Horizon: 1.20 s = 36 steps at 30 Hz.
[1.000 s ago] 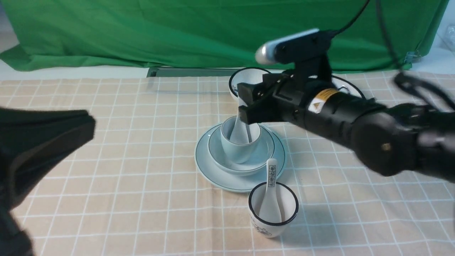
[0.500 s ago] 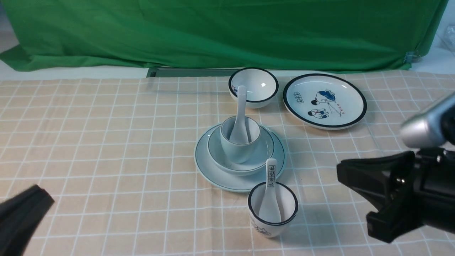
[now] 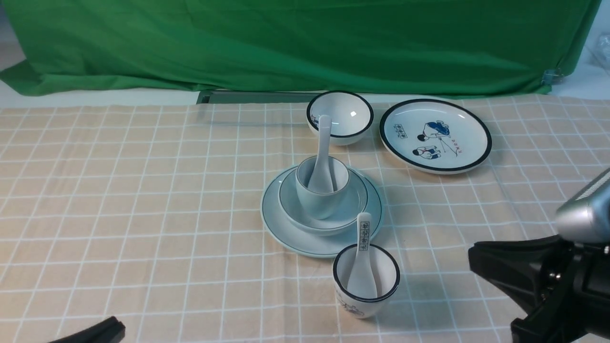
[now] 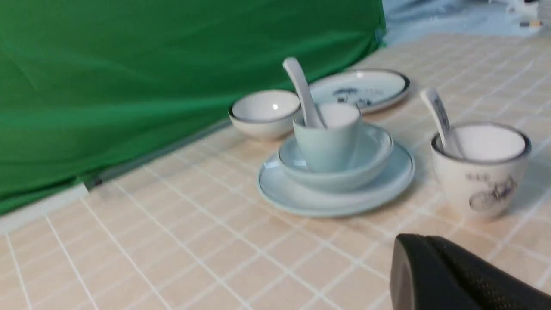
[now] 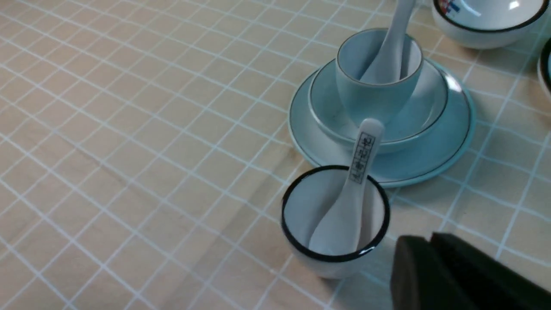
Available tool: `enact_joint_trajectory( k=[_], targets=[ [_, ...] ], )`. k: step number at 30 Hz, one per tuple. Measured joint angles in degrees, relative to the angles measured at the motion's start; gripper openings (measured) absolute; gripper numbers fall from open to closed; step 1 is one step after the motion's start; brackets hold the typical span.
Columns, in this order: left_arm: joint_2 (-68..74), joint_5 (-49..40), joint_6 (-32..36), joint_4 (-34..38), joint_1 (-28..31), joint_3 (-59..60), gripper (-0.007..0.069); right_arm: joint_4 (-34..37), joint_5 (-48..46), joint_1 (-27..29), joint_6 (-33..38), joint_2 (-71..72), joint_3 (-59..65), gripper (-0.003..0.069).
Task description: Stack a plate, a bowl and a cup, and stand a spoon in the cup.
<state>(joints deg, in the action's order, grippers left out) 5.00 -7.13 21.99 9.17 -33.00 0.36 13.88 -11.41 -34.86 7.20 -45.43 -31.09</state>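
Note:
The pale blue-green plate lies mid-table with the shallow bowl on it and the cup in the bowl. The plain white spoon stands in the cup, handle up. The stack also shows in the left wrist view and the right wrist view. My right gripper is shut and empty at the front right, away from the stack. My left gripper is shut and empty at the front left edge.
A white black-rimmed cup with a printed-handle spoon stands just in front of the plate. A black-rimmed white bowl and a cartoon plate sit behind. Green cloth hangs at the back.
My right gripper has let go of the spoon, left it standing in the cup and drawn back to the front right. My left arm has come down at the front left.

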Motion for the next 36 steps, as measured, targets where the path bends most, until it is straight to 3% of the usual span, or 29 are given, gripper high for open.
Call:
enact_joint_trajectory(
  k=[4, 11, 18, 36],
  targets=[
    [0.0, -3.49, 0.0, -1.22, 0.0, 0.0, 0.0002, -0.26, -2.26, 10.67, 7.16, 11.36, 6.6, 0.0018],
    [0.0, -4.13, 0.0, -2.44, 0.0, 0.0, 0.0002, -0.33, 0.42, 22.22, 9.78, 30.6, 23.34, 0.0018],
    [0.0, -4.15, 0.0, -2.56, 0.0, 0.0, 0.0002, -1.13, -2.87, 25.74, 5.94, 44.61, 31.53, 0.0018],
    [0.0, -4.19, 0.14, -3.6, 0.0, 0.04, 0.0004, -1.57, -3.2, 26.26, 5.74, 45.32, 31.53, 0.0029]
  ],
)
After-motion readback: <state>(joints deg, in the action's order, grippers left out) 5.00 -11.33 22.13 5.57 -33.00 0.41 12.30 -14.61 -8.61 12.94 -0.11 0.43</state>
